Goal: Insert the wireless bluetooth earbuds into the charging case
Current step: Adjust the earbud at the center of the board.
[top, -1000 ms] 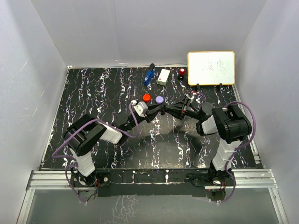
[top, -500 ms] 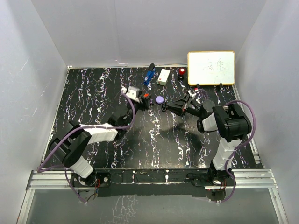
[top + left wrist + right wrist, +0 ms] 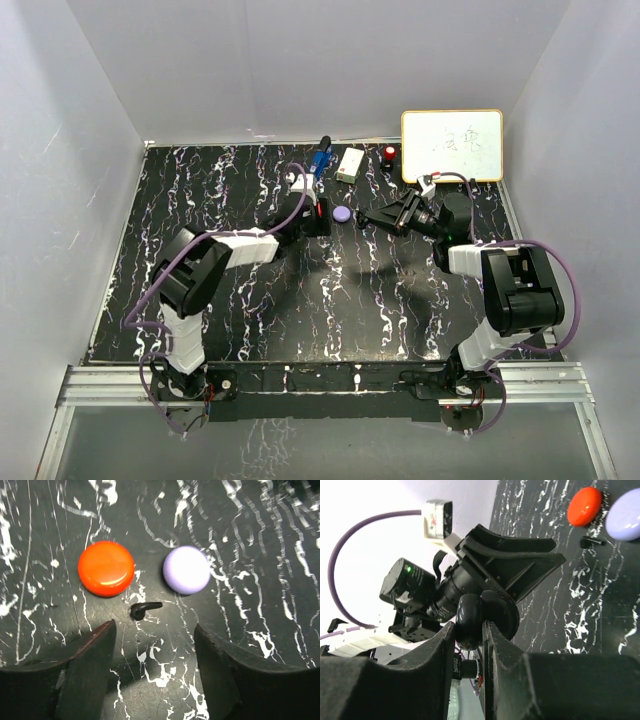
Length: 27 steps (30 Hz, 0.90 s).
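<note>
In the left wrist view a round red case [image 3: 106, 568] and a round lavender case [image 3: 186, 570] lie closed on the black marbled table. A tiny black earbud [image 3: 144, 609] lies just in front of them. My left gripper [image 3: 156, 652] is open and empty, its fingers astride the spot just short of the earbud. My right gripper [image 3: 469, 630] is shut on a black round charging case [image 3: 472, 615] with its lid hinged open, held above the table. From above, the left gripper [image 3: 318, 215] is beside the lavender case [image 3: 342, 214] and the right gripper [image 3: 370, 218] is just right of it.
A whiteboard [image 3: 452, 145] stands at the back right. A blue object [image 3: 319, 160], a white box [image 3: 350, 164] and a small red-topped item [image 3: 389, 154] sit along the back edge. White walls enclose the table on three sides.
My left arm has come down toward the table, bringing its gripper over the red case and earbud. My right gripper has drawn back to the right with the black case.
</note>
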Motion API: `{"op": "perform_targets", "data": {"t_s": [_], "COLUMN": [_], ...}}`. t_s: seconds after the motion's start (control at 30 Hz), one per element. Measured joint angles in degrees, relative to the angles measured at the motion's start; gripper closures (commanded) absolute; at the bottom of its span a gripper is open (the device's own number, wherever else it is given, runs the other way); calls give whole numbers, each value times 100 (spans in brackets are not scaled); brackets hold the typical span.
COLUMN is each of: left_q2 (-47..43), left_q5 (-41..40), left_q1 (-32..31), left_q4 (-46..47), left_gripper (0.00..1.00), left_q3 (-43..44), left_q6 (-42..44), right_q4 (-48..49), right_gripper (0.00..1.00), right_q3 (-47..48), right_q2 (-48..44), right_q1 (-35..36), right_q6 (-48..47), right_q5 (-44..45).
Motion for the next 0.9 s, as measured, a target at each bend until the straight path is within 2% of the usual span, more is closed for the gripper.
{"op": "perform_targets", "data": {"t_s": [0.17,0.33,0.9], "left_q2": [452,560,896], "left_q5": [186,310,728], "left_q1": [109,125,227], "left_q4": [-1071,-1427,-1016], "left_gripper": [31,30,30], "left_q3": [686,857,1064], "left_q6": [-649,-997,-1220], "right_q4": [-295,-310,-162], "right_gripper": [100,100,100], "right_q3": [-39,-63,-232], "right_q2": [0,2,2], "right_q1": [-68,-90,-166], "right_q6": [-188,-223,-120], "right_q5": [11,7,-94]}}
